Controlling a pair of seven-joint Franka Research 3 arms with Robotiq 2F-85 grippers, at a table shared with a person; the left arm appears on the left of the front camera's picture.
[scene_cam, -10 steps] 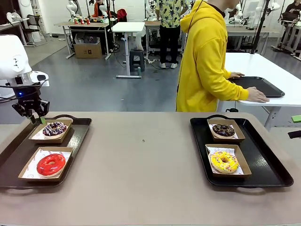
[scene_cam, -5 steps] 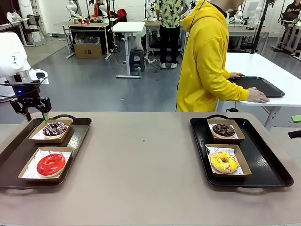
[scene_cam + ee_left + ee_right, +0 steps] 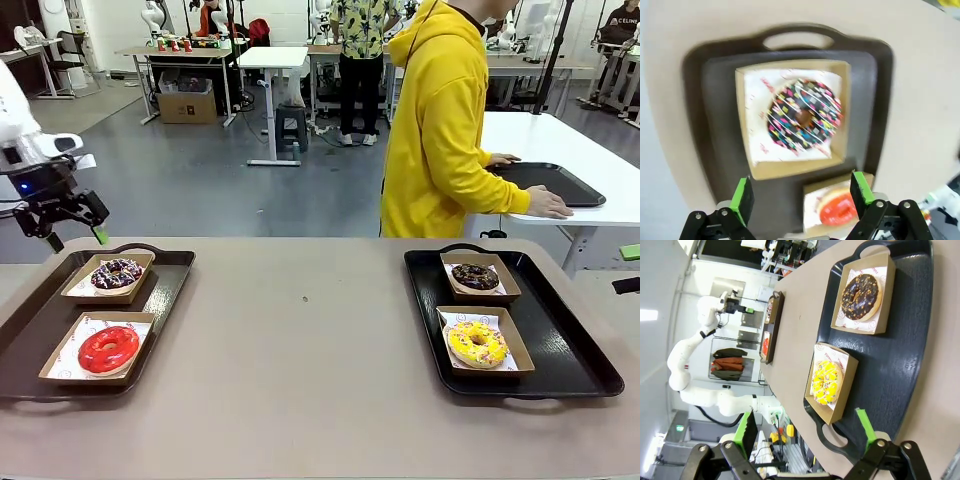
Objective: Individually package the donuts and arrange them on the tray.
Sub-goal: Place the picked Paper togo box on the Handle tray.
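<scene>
Beige tabletop (image 3: 320, 370) in a lab room, more tables and arms behind. Landmark: the left tray (image 3: 165, 290), a dark brown handled tray at the table's left end.

Left gripper (image 3: 75, 238) hangs in the air just above and behind the left tray's far left corner, fingers spread apart, nothing between them; the left wrist view shows both green pads (image 3: 742, 199) wide with tray beneath. On the left tray, far box (image 3: 108, 277) holds the purple sprinkled donut (image 3: 116, 273), off-centre on printed paper. Near box (image 3: 98, 348) on the same tray holds the red donut (image 3: 108, 349). Boxes are close, not touching.

Well right of the left tray, across bare table, sits the black right tray (image 3: 570, 345). Its far box (image 3: 480, 277) has the chocolate donut (image 3: 475, 277); its near box (image 3: 485, 342) has the yellow sprinkled donut (image 3: 477, 343).

Right gripper (image 3: 807, 440), seen in the right wrist view, fingers wide apart and empty, looking down over the right tray from off its edge.

Person in a yellow hoodie (image 3: 435, 130) stands beyond the table, right of the left tray, turned away, hand (image 3: 548, 203) resting on another black tray (image 3: 545, 182) on a white table behind.
</scene>
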